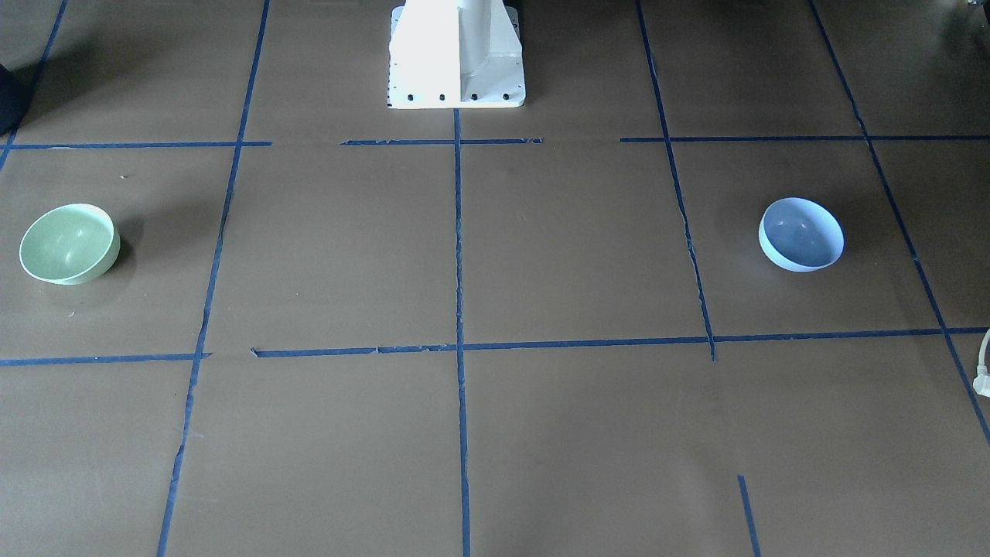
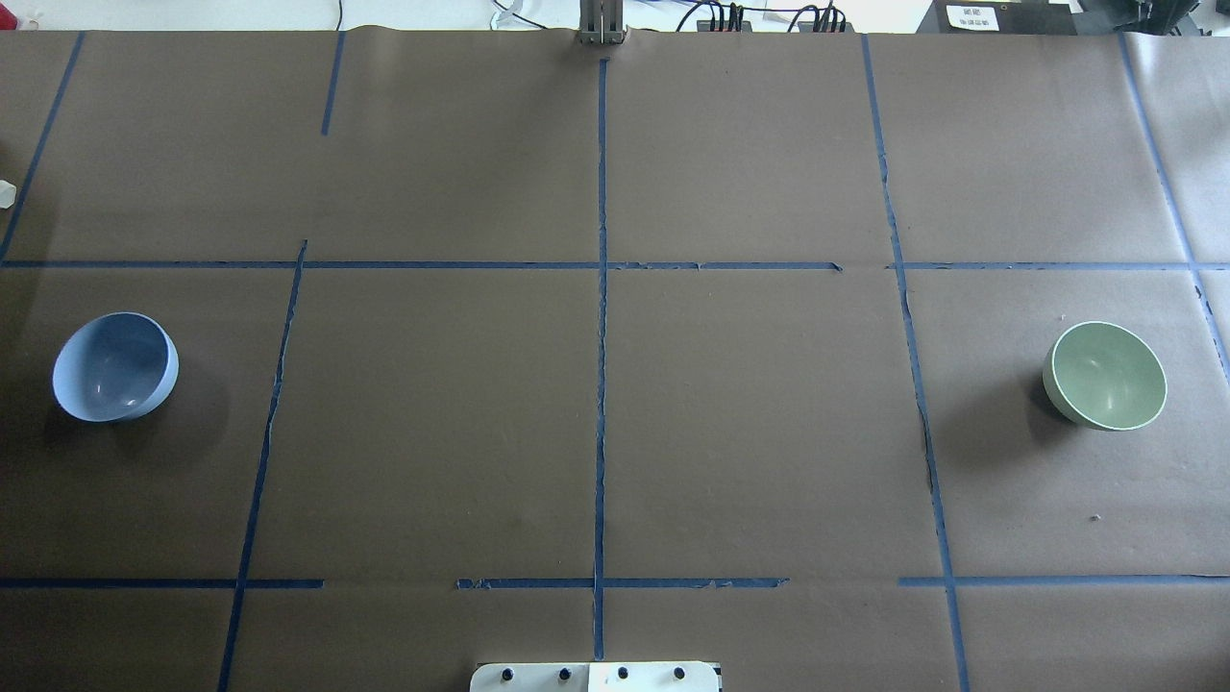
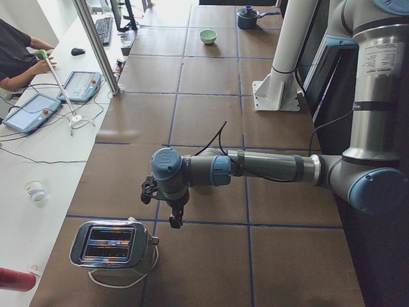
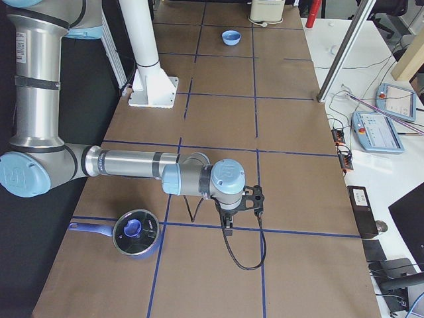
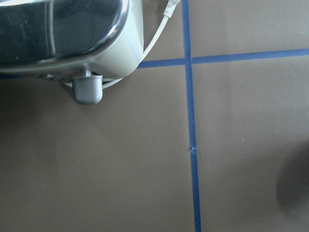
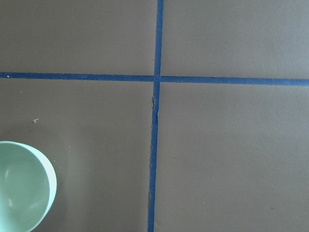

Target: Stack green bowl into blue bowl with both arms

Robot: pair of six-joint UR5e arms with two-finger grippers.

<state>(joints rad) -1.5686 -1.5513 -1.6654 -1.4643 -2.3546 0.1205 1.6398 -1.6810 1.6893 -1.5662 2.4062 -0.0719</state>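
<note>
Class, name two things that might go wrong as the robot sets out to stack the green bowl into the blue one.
The green bowl and blue bowl sit at opposite ends, so the long carry may let a smooth bowl slip. The left pincer hangs beside the toaster; a swing might knock it.

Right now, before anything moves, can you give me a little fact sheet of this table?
Green bowl: upright, empty, robot's right side
Blue bowl: upright, empty, robot's left side
Stacked: no, bowls far apart
Left gripper: above table near toaster; open
Right gripper: above table near pot; open
</note>
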